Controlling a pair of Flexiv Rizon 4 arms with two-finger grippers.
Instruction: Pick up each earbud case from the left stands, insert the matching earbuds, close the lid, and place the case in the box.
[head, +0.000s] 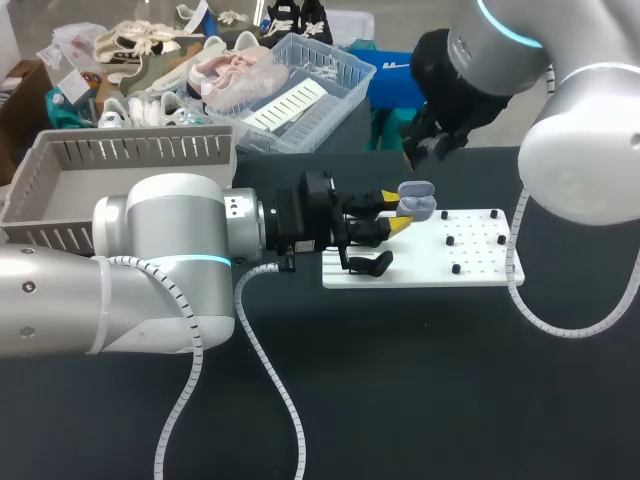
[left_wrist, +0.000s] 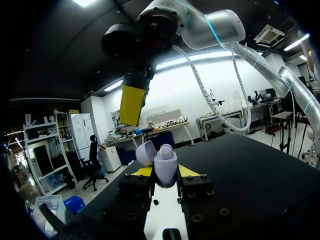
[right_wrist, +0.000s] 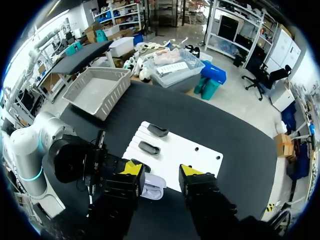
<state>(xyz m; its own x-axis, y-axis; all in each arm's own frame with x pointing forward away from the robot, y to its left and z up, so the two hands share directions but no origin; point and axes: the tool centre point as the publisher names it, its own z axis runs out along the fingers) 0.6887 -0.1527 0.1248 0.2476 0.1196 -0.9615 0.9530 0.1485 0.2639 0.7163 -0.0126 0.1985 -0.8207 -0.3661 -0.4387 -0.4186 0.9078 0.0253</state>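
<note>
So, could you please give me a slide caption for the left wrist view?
Left pincer shut on an open lilac earbud case, white stand board beneath.

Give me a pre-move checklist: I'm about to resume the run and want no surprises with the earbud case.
1. Grip: left gripper clamps the earbud case, a finger on each side: ok.
2. Case lid open: ok.
3. The right gripper open, nothing between its fingers: ok.
4. The right gripper above the case: ok.
5. Earbuds seated in the case: ok.
6. Open-topped box beside the left arm: ok.
</note>
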